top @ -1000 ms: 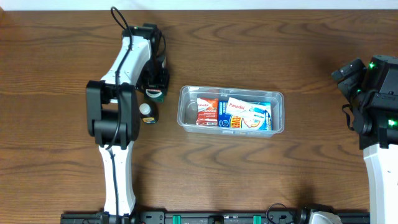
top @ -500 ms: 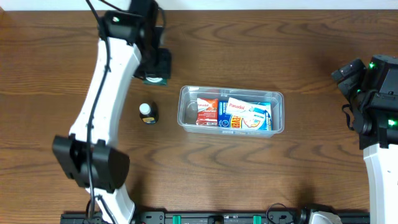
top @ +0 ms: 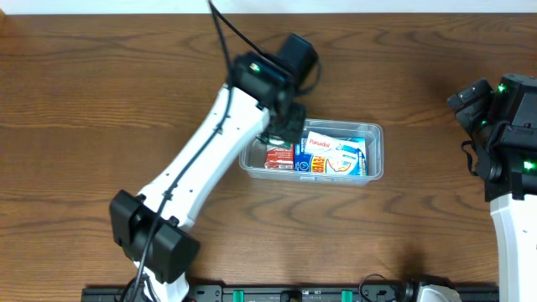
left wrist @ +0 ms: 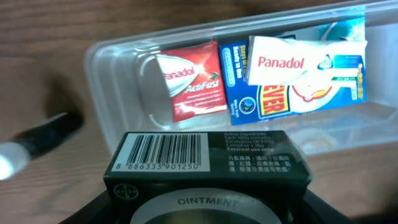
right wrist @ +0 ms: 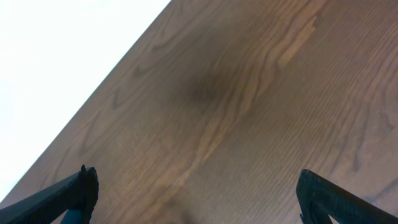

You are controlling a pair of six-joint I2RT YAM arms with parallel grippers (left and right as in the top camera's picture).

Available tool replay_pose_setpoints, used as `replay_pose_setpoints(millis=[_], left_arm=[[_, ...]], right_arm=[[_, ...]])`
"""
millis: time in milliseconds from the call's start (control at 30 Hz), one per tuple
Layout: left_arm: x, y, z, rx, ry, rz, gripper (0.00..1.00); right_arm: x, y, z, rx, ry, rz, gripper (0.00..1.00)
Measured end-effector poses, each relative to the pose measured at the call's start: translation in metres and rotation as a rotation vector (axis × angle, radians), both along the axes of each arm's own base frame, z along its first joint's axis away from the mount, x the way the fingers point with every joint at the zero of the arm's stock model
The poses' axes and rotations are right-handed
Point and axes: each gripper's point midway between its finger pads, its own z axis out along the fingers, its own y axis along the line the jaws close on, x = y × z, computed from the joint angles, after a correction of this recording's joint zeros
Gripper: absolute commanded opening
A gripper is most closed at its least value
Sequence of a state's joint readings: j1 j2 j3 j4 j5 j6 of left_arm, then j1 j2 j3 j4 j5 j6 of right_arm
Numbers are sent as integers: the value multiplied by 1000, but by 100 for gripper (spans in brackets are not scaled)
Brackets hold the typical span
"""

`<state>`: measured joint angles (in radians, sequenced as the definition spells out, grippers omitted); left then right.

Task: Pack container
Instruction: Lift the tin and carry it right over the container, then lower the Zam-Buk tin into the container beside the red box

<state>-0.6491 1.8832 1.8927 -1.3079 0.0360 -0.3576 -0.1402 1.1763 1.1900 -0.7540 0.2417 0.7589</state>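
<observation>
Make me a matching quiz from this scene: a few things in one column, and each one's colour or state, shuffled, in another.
Things:
1. ointment box
2. ActiFast box
3. Panadol box
4. container

Descriptions:
a. clear plastic
b. red, lying inside the container
c. dark, with a barcode, held in the left jaws
d. white, overlapping a blue box

Pairs: 1-c, 2-b, 3-d, 4-a

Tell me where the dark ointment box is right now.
In the left wrist view, the ointment box is held in the left gripper, above the container's left end, near the red ActiFast box.
</observation>
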Motion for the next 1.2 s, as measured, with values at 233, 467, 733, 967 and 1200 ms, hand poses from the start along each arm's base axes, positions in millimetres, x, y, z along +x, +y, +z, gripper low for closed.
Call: replay_pose_setpoints(millis=[233, 467, 733, 967, 1200], left_arm=[[0, -7, -40, 12, -4, 90, 60], [4, -3, -66, 17, -6, 134, 60], [5, 0, -74, 26, 3, 133, 61], [7, -2, -92, 50, 30, 132, 60], [7, -2, -112, 78, 62, 132, 60]], right_arm=[[0, 0, 0, 0, 1, 0, 99], [0, 0, 0, 0, 1, 0, 99], [0, 0, 0, 0, 1, 0, 99], [0, 0, 0, 0, 1, 0, 99], [0, 0, 0, 0, 1, 0, 99]])
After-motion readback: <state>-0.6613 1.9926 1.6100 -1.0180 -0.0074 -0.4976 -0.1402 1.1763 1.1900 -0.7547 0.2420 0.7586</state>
